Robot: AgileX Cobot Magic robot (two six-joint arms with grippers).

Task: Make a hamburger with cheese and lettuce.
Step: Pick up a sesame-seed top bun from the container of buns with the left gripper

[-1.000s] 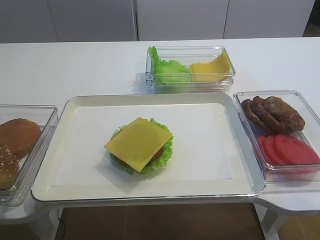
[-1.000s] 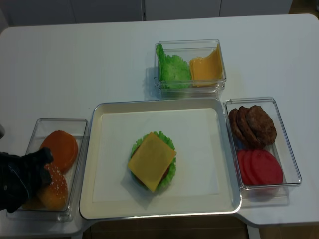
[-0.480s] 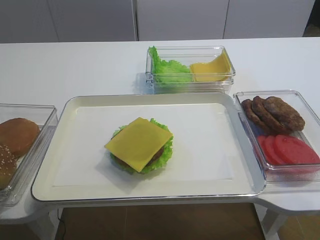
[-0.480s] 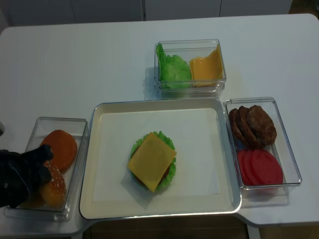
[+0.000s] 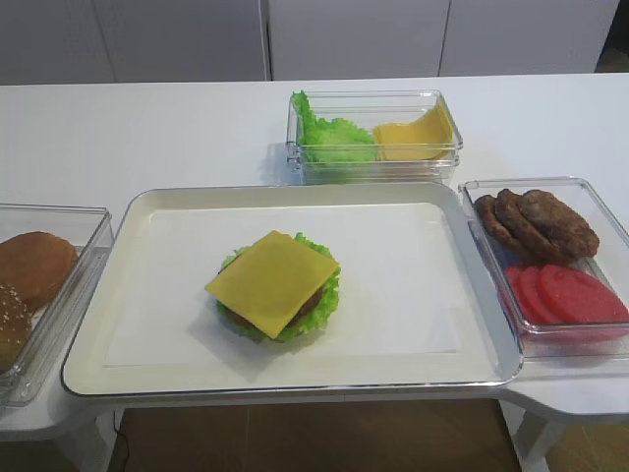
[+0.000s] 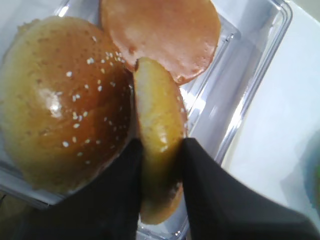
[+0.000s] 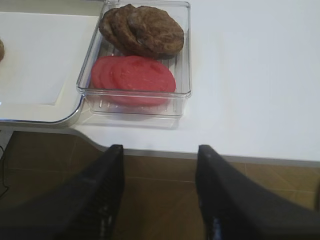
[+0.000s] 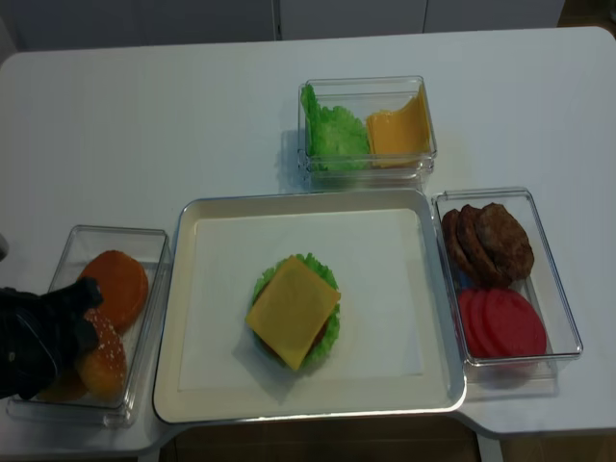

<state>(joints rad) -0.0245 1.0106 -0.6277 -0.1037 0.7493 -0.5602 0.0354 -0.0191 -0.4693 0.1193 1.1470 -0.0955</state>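
The hamburger (image 5: 277, 290) lies open on the paper-lined tray (image 5: 393, 377), also in the second high view (image 8: 295, 313). The square cheese (image 5: 270, 280) tops the brown patty. The lettuce (image 5: 328, 295) frills out around it. No bun top is on it. My left gripper (image 6: 161, 145) is inside the clear bun bin (image 8: 159, 289), shut on a golden bun piece (image 6: 159, 120) held on edge. A sesame-seeded bun (image 6: 65, 100) sits beside it. My right gripper (image 7: 160, 150) is open and empty, over the floor off the table's front edge.
A plain bun half (image 6: 160, 35) lies at the bin's far end. A clear bin (image 5: 373, 138) with loose lettuce and spare cheese stands behind the tray. A bin (image 5: 550, 265) of patties and tomato slices stands right of the tray.
My left gripper has closed further in the bun bin, with the bun piece between its fingers. The bin and its buns have shifted slightly left. Nothing else has moved.
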